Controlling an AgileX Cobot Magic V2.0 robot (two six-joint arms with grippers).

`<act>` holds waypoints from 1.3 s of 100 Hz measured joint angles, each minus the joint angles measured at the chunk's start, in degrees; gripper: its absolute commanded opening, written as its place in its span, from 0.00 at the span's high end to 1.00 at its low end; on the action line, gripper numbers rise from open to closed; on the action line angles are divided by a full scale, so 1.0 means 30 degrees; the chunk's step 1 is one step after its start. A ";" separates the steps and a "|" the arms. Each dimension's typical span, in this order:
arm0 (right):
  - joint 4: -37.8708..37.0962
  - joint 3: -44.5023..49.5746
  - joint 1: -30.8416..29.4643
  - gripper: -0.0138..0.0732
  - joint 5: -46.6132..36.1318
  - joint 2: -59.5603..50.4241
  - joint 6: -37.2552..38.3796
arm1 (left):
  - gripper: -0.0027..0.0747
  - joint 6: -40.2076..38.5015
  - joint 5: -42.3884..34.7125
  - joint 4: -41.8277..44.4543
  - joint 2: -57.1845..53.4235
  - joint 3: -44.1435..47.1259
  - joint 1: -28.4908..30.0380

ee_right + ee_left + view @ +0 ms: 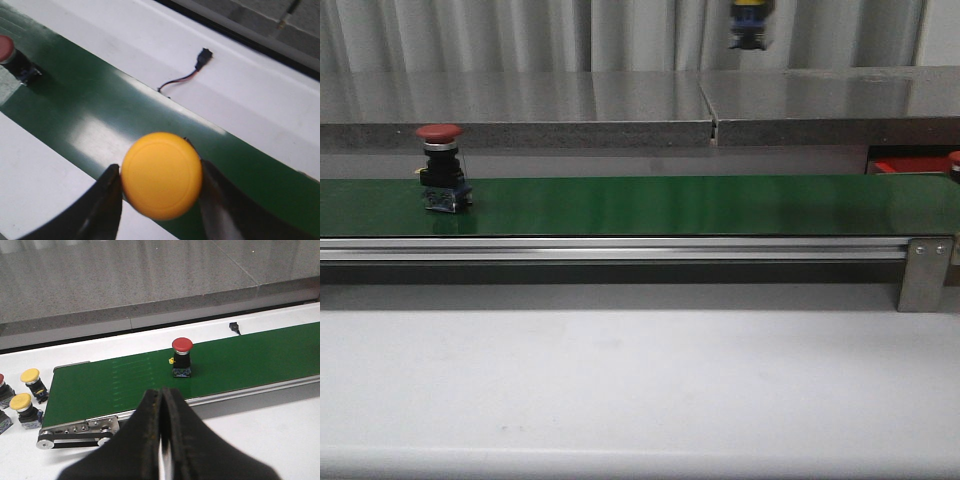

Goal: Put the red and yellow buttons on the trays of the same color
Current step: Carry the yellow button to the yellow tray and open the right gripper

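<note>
My right gripper point(159, 176) is shut on a yellow button point(161, 175), held above the green belt point(100, 115). In the front view this yellow button point(750, 22) hangs high at the top, right of centre. A red button point(442, 165) stands upright on the belt's left part; the left wrist view shows this red button point(182, 357) beyond my left gripper point(161, 395), which is shut with nothing in it over the white table. A corner of the red tray point(910, 165) shows behind the belt at the right. No yellow tray is in view.
Two yellow buttons point(32, 380) point(24, 407) and part of a red one point(1, 385) stand off the belt's left end. Another red button point(954, 165) shows at the right edge. A small cable point(187, 75) lies beyond the belt. A steel rail point(620, 248) fronts the belt.
</note>
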 measured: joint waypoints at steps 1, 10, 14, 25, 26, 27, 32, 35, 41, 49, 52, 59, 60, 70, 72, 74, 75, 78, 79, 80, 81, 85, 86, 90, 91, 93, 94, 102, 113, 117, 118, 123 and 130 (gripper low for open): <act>0.0000 0.0219 -0.0167 0.64 -0.0042 -0.0084 0.0000 | 0.99 0.0000 0.0000 0.0000 0.0000 0.0000 0.0000; 0.0000 0.1664 -0.1385 0.64 -0.0336 -0.1221 0.0000 | 0.99 0.0000 0.0000 0.0000 0.0000 0.0000 0.0000; 0.0000 0.2429 -0.1918 0.64 -0.0530 -0.1773 0.0000 | 0.99 0.0000 0.0000 0.0000 0.0000 0.0000 0.0000; 0.0000 0.4487 -0.3824 0.64 -0.1219 -0.3207 0.0000 | 0.99 0.0000 0.0000 0.0000 0.0000 0.0000 0.0000; 0.0000 0.4611 -0.3952 0.64 -0.1226 -0.3385 0.0000 | 0.99 0.0000 0.0000 0.0000 0.0000 0.0000 0.0000; 0.0000 0.4856 -0.4215 0.64 -0.1326 -0.3474 0.0000 | 0.99 0.0000 0.0000 0.0000 0.0000 0.0000 0.0000; 0.0000 0.5664 -0.5152 0.64 -0.1538 -0.4056 0.0000 | 0.99 0.0000 0.0000 0.0000 0.0000 0.0000 0.0000; 0.0000 0.6106 -0.5705 0.64 -0.1646 -0.4421 0.0000 | 0.99 0.0000 0.0000 0.0000 0.0000 0.0000 0.0000; 0.0000 0.7028 -0.6954 0.64 -0.1868 -0.4863 0.0013 | 0.99 0.0000 0.0000 0.0000 0.0000 0.0000 0.0000; 0.0000 0.7979 -0.8484 0.64 -0.2118 -0.5163 0.0013 | 0.99 0.0000 0.0000 0.0000 0.0000 0.0000 0.0000; 0.0033 0.8288 -0.9156 0.64 -0.2280 -0.5163 0.0013 | 0.99 0.0000 0.0000 0.0000 0.0000 0.0000 0.0000; 0.0310 0.9045 -1.0443 0.64 -0.2734 -0.5163 0.0045 | 0.99 0.0000 0.0000 0.0000 0.0000 0.0000 0.0000; 0.0344 0.9191 -1.0564 0.64 -0.2829 -0.5163 0.0045 | 0.99 0.0000 0.0000 0.0000 0.0000 0.0000 0.0000; 0.0811 1.0164 -1.2082 0.64 -0.3533 -0.5163 0.0045 | 0.99 0.0000 0.0000 0.0000 0.0000 0.0000 0.0000; 0.0851 1.0360 -1.2354 0.64 -0.3743 -0.5163 0.0045 | 0.99 0.0000 0.0000 0.0000 0.0000 0.0000 0.0000; 0.0945 1.0565 -1.2614 0.64 -0.3988 -0.5163 0.0045 | 0.99 0.0000 0.0000 0.0000 0.0000 0.0000 0.0000; 0.1000 1.0636 -1.2782 0.64 -0.4072 -0.5127 0.0045 | 0.99 0.0000 0.0000 0.0000 0.0000 0.0000 0.0000; 0.1109 1.0993 -1.3096 0.64 -0.4423 -0.5126 0.0058 | 0.99 0.0000 0.0000 0.0000 0.0000 0.0000 0.0000; 0.1116 1.1066 -1.3172 0.64 -0.4609 -0.5126 0.0058 | 0.99 0.0000 0.0000 0.0000 0.0000 0.0000 0.0000; 0.1197 1.1137 -1.3318 0.64 -0.4698 -0.5091 0.0058 | 0.99 0.0000 0.0000 0.0000 0.0000 0.0000 0.0000; 0.1223 1.1287 -1.3388 0.64 -0.4876 -0.5097 0.0058 | 0.99 0.0000 0.0000 0.0000 0.0000 0.0000 0.0000; 0.1399 1.1720 -1.3771 0.64 -0.5356 -0.5097 0.0058 | 0.99 0.0000 0.0000 0.0000 0.0000 0.0000 0.0000; 0.1392 1.1788 -1.3828 0.64 -0.5540 -0.5097 0.0097 | 0.99 0.0000 0.0000 0.0000 0.0000 0.0000 0.0000; 0.1557 1.2164 -1.4136 0.64 -0.6099 -0.5053 0.0097 | 0.99 0.0000 0.0000 0.0000 0.0000 0.0000 0.0000; 0.1636 1.2219 -1.4184 0.64 -0.6190 -0.5053 0.0114 | 0.99 0.0000 0.0000 0.0000 0.0000 0.0000 0.0000; 0.1651 1.2364 -1.4311 0.64 -0.6414 -0.5006 0.0114 | 0.99 0.0000 0.0000 0.0000 0.0000 0.0000 0.0000; 0.1702 1.2409 -1.4393 0.64 -0.6476 -0.4951 0.0114 | 0.99 0.0000 0.0000 0.0000 0.0000 0.0000 0.0000; 0.2020 1.2632 -1.4713 0.64 -0.7066 -0.4469 0.0146 | 0.99 0.0000 0.0000 0.0000 0.0000 0.0000 0.0000; 0.2531 1.2632 -1.4823 0.64 -0.7777 -0.3264 0.0146 | 0.99 0.0000 0.0000 0.0000 0.0000 0.0000 0.0000; 0.2690 1.2632 -1.4823 0.64 -0.8124 -0.2767 0.0146 | 0.99 0.0000 0.0000 0.0000 0.0000 0.0000 0.0000; 0.2682 1.2632 -1.4823 0.64 -0.8232 -0.2683 0.0146 | 0.99 0.0000 0.0000 0.0000 0.0000 0.0000 0.0000; 0.2926 1.2632 -1.4823 0.64 -0.8644 -0.2114 0.0146 | 0.99 0.0000 0.0000 0.0000 0.0000 0.0000 0.0000; 0.3120 1.2632 -1.4823 0.64 -0.9309 -0.1374 0.0146 | 0.99 0.0000 0.0000 0.0000 0.0000 0.0000 0.0000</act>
